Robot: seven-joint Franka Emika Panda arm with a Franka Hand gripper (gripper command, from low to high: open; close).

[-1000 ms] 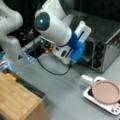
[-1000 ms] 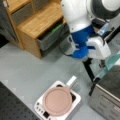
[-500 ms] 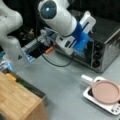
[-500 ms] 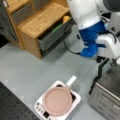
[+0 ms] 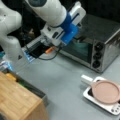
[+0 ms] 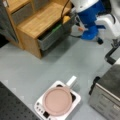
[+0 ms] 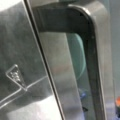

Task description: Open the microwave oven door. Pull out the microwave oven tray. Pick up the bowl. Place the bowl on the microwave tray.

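Note:
The silver-grey microwave oven [image 5: 100, 37] stands at a front view's right, with three black knobs [image 5: 97, 55] on its front panel. Its dark glass door [image 5: 77, 48] looks shut. My gripper [image 5: 75, 37] is at the door's top edge, its fingers hidden behind the blue wrist mount [image 5: 70, 27]. The wrist view is filled by the door's metal bar handle [image 7: 96, 65], very close, with the teal bowl seen through the glass [image 7: 77, 57] behind it. The tray is hidden inside the oven. The bowl is visible through the oven's glass door. In a front view the arm [image 6: 87, 15] is at the top and the oven [image 6: 107, 95] at bottom right.
A pink pan [image 5: 106, 91] lies on a white cooktop [image 5: 87, 94] in front of the oven; both appear in both front views. A wooden cabinet [image 5: 17, 100] with an open drawer [image 6: 53, 35] stands nearby. Cables [image 5: 47, 57] hang under the arm.
The arm has moved up and away from the oven, with the wrist still near the door's top edge and handle.

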